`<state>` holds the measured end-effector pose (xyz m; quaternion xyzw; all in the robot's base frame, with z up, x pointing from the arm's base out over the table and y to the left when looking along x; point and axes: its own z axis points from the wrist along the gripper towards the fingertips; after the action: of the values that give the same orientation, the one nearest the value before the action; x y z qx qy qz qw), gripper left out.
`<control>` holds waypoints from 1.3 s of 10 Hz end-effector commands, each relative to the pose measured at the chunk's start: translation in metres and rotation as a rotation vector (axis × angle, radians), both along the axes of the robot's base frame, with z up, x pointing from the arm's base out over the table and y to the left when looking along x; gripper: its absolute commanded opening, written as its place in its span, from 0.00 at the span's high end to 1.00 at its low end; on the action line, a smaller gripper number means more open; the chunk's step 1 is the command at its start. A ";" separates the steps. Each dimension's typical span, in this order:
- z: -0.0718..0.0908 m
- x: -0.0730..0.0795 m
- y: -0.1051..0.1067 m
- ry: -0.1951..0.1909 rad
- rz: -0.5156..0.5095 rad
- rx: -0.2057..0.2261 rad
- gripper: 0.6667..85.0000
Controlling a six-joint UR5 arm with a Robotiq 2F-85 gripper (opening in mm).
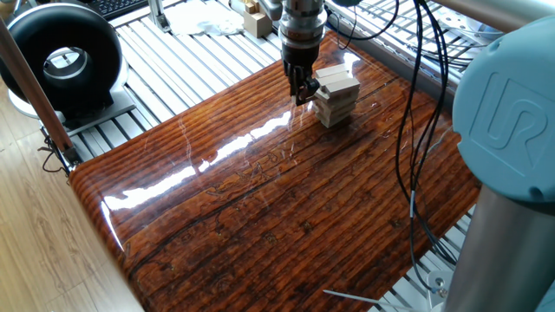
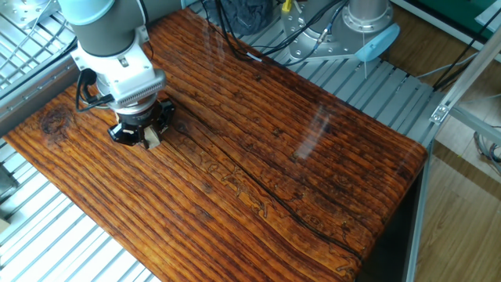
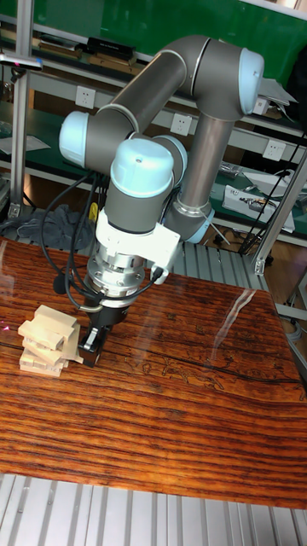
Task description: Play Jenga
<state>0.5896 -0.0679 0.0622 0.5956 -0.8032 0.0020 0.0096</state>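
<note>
The Jenga tower [image 1: 336, 94] is a short stack of pale wooden blocks in crosswise layers, with its top blocks askew, at the far end of the glossy wooden table [image 1: 260, 199]. In the tall fixed view the tower [image 3: 44, 341] stands left of my gripper [image 3: 89, 353]. My gripper [image 1: 301, 90] points down right beside the tower, its dark fingers close together at the tower's lower layers. A low block's end juts toward the fingertips; whether they clamp it is hidden. In the other fixed view my gripper [image 2: 141, 138] covers the tower, and only a pale block corner [image 2: 153, 140] shows.
A round black device [image 1: 61, 56] stands on the slatted frame left of the table. A cluster of pale wooden pieces [image 1: 254, 17] lies beyond the far edge. Black cables [image 1: 416, 130] hang over the table's right side, near the arm's base [image 1: 512, 173].
</note>
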 end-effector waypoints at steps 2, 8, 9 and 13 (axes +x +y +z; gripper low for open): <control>0.002 0.001 0.006 -0.002 -0.014 0.020 0.70; 0.002 0.003 0.009 -0.006 -0.014 0.026 0.70; 0.002 0.004 0.010 -0.008 -0.016 0.026 0.70; 0.002 0.006 0.014 -0.009 -0.021 0.029 0.70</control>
<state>0.5930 -0.0584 0.0631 0.5906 -0.8069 -0.0034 0.0030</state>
